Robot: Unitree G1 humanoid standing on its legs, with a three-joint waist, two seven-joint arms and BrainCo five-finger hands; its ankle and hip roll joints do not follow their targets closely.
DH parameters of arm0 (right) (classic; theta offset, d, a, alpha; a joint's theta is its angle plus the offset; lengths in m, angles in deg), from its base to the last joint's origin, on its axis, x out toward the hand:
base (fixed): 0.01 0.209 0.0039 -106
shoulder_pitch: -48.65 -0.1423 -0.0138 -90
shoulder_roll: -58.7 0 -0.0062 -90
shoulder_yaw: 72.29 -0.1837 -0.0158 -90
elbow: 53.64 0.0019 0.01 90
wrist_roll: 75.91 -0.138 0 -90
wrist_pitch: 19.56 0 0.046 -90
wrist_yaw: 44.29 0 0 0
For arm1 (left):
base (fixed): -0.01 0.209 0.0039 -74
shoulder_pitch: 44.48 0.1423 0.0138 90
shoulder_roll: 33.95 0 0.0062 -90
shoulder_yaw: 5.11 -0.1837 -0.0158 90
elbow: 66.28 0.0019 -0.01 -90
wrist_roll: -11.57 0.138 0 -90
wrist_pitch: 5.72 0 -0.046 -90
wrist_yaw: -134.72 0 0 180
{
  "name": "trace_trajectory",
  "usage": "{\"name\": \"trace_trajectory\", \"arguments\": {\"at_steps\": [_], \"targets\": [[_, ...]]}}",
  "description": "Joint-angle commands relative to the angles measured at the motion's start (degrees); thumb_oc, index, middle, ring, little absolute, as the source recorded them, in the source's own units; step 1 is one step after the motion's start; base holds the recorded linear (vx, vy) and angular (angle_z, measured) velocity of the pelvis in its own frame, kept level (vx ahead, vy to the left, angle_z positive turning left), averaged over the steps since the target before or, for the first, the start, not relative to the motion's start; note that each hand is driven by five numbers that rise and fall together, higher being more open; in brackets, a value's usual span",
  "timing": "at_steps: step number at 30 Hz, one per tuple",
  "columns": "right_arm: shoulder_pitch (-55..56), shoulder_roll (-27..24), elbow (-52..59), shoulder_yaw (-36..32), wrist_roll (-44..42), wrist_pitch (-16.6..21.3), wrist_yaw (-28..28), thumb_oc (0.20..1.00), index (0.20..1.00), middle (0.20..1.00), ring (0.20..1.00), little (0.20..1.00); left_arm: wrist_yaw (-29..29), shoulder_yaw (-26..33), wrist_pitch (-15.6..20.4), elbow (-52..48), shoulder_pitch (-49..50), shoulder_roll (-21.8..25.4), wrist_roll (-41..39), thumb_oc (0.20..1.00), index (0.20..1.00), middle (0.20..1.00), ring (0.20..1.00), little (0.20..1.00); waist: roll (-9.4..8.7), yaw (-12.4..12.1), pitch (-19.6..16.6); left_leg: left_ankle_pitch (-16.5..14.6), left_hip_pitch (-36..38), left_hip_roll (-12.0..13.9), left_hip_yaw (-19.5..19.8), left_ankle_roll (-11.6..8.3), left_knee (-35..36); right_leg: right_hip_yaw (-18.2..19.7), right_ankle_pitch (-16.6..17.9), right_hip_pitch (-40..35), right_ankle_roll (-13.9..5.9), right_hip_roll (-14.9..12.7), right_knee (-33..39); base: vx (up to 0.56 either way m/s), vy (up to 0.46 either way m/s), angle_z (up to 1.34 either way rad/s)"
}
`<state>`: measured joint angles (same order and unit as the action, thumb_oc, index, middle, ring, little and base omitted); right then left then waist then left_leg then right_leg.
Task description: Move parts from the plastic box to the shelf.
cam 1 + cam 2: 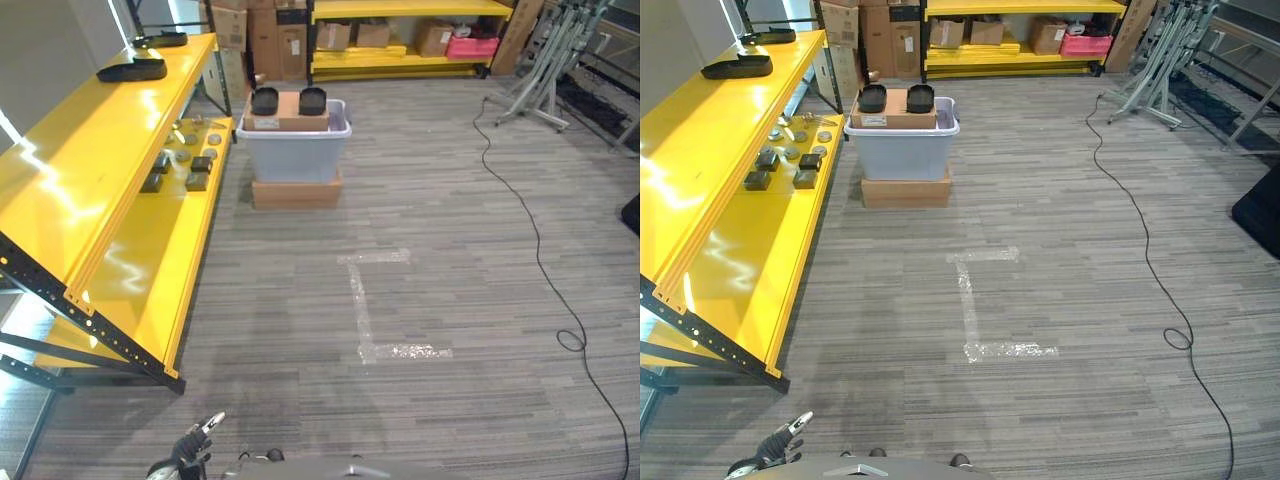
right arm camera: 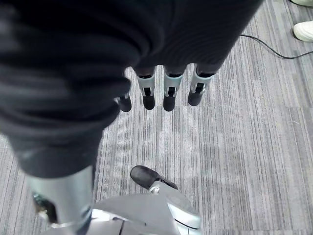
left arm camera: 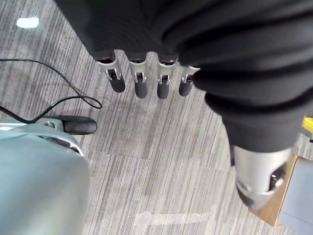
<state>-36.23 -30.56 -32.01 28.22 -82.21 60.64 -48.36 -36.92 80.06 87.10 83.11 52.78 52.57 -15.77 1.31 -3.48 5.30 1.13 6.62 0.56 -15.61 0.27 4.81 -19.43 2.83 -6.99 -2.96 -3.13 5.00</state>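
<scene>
Head view: my left hand (image 1: 192, 443) hanging low, fingers relaxed, holding nothing. Plastic box (image 1: 294, 146) sitting far ahead of it on cardboard box (image 1: 296, 192); parts (image 1: 196, 181) lying on yellow shelf (image 1: 150, 260).

Left wrist: fingers (image 3: 140, 83) hanging straight over carpet.

Right wrist: my right hand (image 2: 168, 93) hanging relaxed, empty.

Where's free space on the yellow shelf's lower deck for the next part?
The lower deck of the yellow metal shelf is bare along its near stretch, from the dark square blocks toward the front corner. It is crowded at the far end, by the grey plastic box, where blocks and round metal discs cluster.
</scene>
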Motion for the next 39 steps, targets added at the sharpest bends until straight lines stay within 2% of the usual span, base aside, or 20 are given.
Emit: {"name": "trace_trajectory", "arguments": {"at_steps": [1,12,17,21,30,31,35,37,39], "targets": [[-2.39,-0.22,-2.42,1.95,1.62,-0.14,-0.09,1.000,1.000,1.000,1.000,1.000,1.04,-1.91,2.58,2.74,-3.56,0.70,-0.43,1.000,1.000,1.000,1.000,1.000,-1.13,-0.98,-0.16,-4.55,1.15,0.18,-2.40,-1.39,0.01,-2.00,-1.86,-0.45,-6.03,-3.58,0.00,0.00,0.000,0.00],[-2.55,0.32,-3.59,1.41,-1.19,-0.70,-0.34,1.000,1.000,1.000,1.000,1.000,-2.13,-1.26,1.97,4.23,-3.63,0.29,-0.17,1.000,1.000,1.000,1.000,1.000,-1.11,-1.08,-0.20,-4.53,1.31,-0.12,-2.10,-1.27,0.01,-1.96,-1.86,-0.70,-6.00,-3.51,0.00,0.00,0.000,0.00],[-2.70,0.91,-5.01,0.83,-4.54,-4.33,1.38,1.000,1.000,1.000,1.000,1.000,-4.13,-1.64,-0.26,5.81,-4.00,-0.16,1.45,1.000,1.000,1.000,1.000,1.000,-1.11,-1.13,-0.36,-4.56,1.47,-0.24,-2.02,-1.22,-0.12,-2.04,-1.94,-1.05,-5.93,-3.52,0.00,0.00,0.000,0.00],[-2.91,1.25,-7.15,-1.11,-8.53,-6.55,-1.65,1.000,1.000,1.000,1.000,1.000,-5.64,-1.47,-1.05,7.01,-4.28,-0.42,2.26,1.000,1.000,1.000,1.000,1.000,-1.05,-1.15,-0.62,-4.58,1.78,-0.30,-1.98,-1.17,-0.13,-1.99,-1.97,-1.32,-5.88,-3.39,0.00,0.03,-0.001,0.00],[-3.34,1.26,-7.58,-1.44,-5.76,-4.57,-0.05,1.000,1.000,1.000,1.000,1.000,-5.66,-1.40,-3.21,7.87,-4.10,-0.78,1.58,1.000,1.000,1.000,1.000,1.000,-0.92,-1.26,-0.83,-4.58,1.92,-0.45,-1.65,-1.16,-0.17,-1.73,-2.04,-1.55,-5.74,-3.36,0.00,0.01,0.002,0.00],[-3.36,1.19,-7.35,-0.93,-4.40,-2.85,-0.11,1.000,1.000,1.000,1.000,1.000,-6.34,-1.32,-4.00,8.26,-4.16,-0.92,0.43,1.000,1.000,1.000,1.000,1.000,-0.96,-1.28,-0.83,-4.58,1.93,-0.47,-1.60,-1.12,-0.18,-1.74,-2.05,-1.60,-5.73,-3.37,0.00,0.00,0.000,0.00],[-3.31,1.21,-6.68,-0.55,-5.66,-0.62,-1.88,1.000,1.000,1.000,1.000,1.000,-7.02,-0.77,-4.15,8.57,-4.31,-0.97,-0.39,1.000,1.000,1.000,1.000,1.000,-1.13,-1.21,-0.84,-4.53,2.00,-0.46,-1.59,-1.11,-0.21,-1.76,-1.93,-1.68,-5.81,-3.42,0.00,0.00,0.000,0.00],[-3.43,1.09,-6.24,-0.85,-9.66,-1.59,-3.70,1.000,1.000,1.000,1.000,1.000,-7.23,-0.69,-3.37,8.57,-4.63,-0.98,0.22,1.000,1.000,1.000,1.000,1.000,-1.23,-1.18,-0.91,-4.51,2.11,-0.46,-1.54,-1.10,-0.24,-1.79,-1.84,-1.79,-5.87,-3.40,-0.01,0.00,0.000,0.00],[-3.93,0.87,-6.04,-1.55,-10.14,-2.49,-2.40,1.000,1.000,1.000,1.000,1.000,-7.81,-0.79,-2.35,8.45,-5.08,-0.91,-0.89,1.000,1.000,1.000,1.000,1.000,-1.28,-1.13,-1.02,-4.58,2.36,-0.48,-1.49,-1.06,-0.21,-1.70,-1.88,-1.94,-5.83,-3.34,-0.01,0.00,0.000,0.00]]}}
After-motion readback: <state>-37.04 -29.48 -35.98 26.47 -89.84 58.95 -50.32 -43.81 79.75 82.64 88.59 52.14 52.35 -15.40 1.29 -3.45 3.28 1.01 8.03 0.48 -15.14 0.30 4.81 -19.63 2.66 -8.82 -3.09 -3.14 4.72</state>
